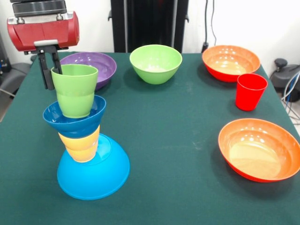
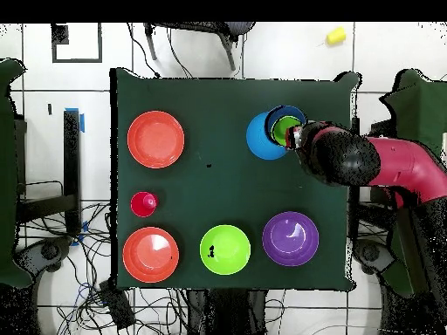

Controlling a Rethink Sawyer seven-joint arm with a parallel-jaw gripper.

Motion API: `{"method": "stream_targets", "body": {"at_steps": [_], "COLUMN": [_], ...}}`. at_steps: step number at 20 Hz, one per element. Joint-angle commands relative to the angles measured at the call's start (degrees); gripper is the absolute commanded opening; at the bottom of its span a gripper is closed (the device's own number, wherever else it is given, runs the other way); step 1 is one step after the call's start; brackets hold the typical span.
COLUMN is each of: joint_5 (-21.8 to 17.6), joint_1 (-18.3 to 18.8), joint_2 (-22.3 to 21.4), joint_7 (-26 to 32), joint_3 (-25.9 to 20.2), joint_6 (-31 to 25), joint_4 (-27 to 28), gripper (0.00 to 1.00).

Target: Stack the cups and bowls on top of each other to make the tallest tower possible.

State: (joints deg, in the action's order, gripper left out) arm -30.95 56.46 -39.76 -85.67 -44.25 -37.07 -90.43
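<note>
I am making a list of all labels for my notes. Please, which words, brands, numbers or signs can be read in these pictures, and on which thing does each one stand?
None: no readable text in either view.
The cups, bowls and green table cloth are plain.
The red arm housing above the claw shows no legible marking.

Light: bright, even, from overhead | Glare: white glints inside near orange bowl [image 1: 260, 149] and purple bowl [image 1: 90, 67] | Shadows: soft, short, on green surface [image 1: 168, 140] beside each piece | Focus: front view slightly soft, no motion blur at the arm
</note>
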Motion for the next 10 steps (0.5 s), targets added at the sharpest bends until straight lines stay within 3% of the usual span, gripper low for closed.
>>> {"method": "stream_targets", "body": {"at_steps": [1, 10], "joint_5": [-3.99, -4.21], "joint_1": [-1.04, -0.02], "joint_2": [1.54, 2.04], "joint_7": [8.83, 8.92], "joint_3": [0.03, -1.19], "joint_6": [-1.35, 1.09], "joint_4": [-2.04, -3.19], "gripper": [0.00, 0.00]}}
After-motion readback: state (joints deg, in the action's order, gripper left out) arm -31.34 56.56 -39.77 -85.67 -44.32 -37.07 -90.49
